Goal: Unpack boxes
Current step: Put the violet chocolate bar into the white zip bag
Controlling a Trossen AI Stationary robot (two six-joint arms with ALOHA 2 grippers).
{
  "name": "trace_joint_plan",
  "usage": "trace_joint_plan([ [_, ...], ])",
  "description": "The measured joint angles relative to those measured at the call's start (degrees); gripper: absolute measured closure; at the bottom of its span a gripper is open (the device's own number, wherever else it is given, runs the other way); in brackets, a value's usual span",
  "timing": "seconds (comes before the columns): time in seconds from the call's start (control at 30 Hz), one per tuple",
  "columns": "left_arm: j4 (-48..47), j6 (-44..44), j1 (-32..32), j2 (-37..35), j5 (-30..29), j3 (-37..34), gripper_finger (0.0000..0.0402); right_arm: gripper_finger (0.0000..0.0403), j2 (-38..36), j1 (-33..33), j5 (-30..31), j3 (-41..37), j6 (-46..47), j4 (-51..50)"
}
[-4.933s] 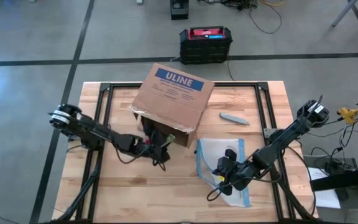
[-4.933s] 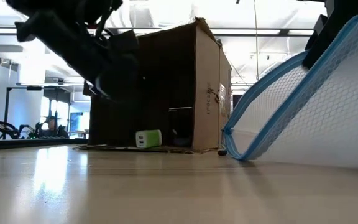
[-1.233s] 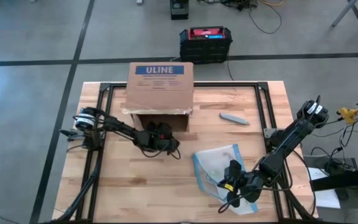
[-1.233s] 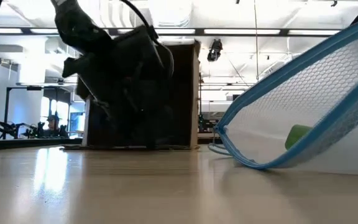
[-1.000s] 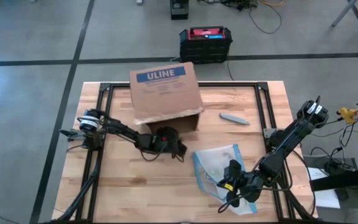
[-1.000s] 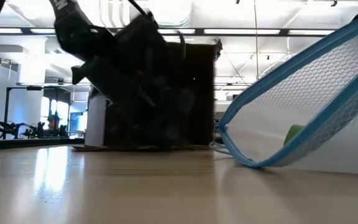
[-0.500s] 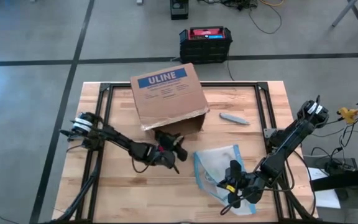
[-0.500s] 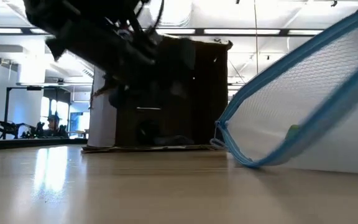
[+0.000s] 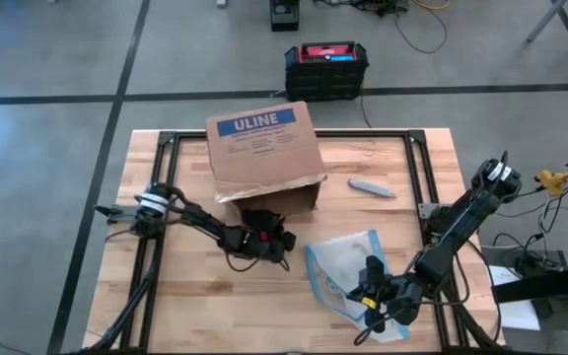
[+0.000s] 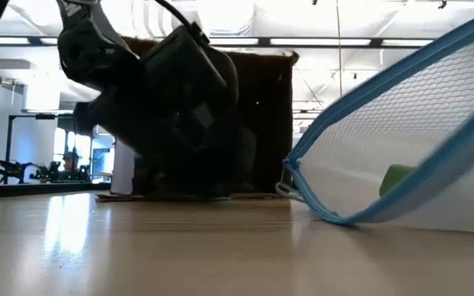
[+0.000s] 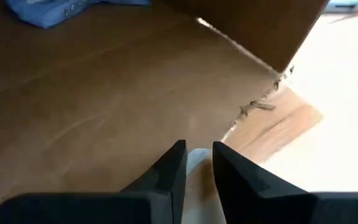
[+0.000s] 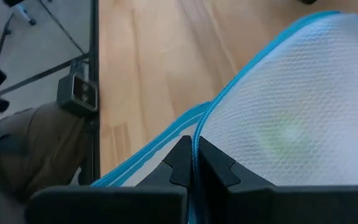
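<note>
The brown cardboard box [image 9: 264,148] with the blue ULINE label lies on its side at the table's far middle, its open mouth facing the near edge. My left gripper [image 9: 267,237] is low at that mouth, over the box's bottom flap [image 11: 104,112], its fingers nearly together around a small pale thing [image 11: 197,157]. My right gripper [image 9: 373,291], near the front right, is shut on the clear blue-edged pouch [image 9: 343,261]. A green thing [image 10: 397,177] lies inside the pouch. My left gripper has the small pale thing [image 11: 197,160] between its two fingertips, coming slanting down toward the box mouth. What the thing is and which part is held, I cannot tell; it lies low on the flap's edge. My right gripper pinches the pouch's blue zip edge [image 12: 194,146] between its two fingers, slanting down. The pouch is raised on that side with its mouth [image 10: 295,168] held open, and its lower end rests on the table.
A grey flat thing [image 9: 371,187] lies on the table right of the box. A blue item [image 11: 48,11] lies deep inside the box. A black crate with a red top [image 9: 325,69] stands on the floor beyond the far edge. Bare wood shows at the near left.
My left gripper drew out of the box mouth toward the pouch, then came back toward the box and sank lower, its fingers closing from wide apart to nearly together. The box turned a little on the table at the start. My right gripper moved the pouch a little toward the near edge.
</note>
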Motion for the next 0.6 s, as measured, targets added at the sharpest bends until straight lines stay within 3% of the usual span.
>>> trace_joint_plan([
  [0.17, -0.5, -8.2, -12.1, -0.3, -0.8, 1.0, 0.0339, 0.0403, 0.0, 0.6, 0.2, 0.0, 0.4, 0.2],
  [0.33, -2.1, -14.8, -16.2, 0.0, -13.7, 3.2, 0.0339, 0.0403, -0.1, 0.6, 0.1, 0.0, 0.4, 0.0],
  [0.47, -1.6, -3.9, -14.4, 0.0, -18.1, 6.9, 0.0339, 0.0403, -0.2, 0.6, 0.1, 0.0, 0.4, -0.1],
  [0.6, -1.6, 5.6, -8.3, 0.8, -19.2, 9.9, 0.0339, 0.0403, -0.6, 0.6, 1.6, 0.0, -0.1, -0.6],
])
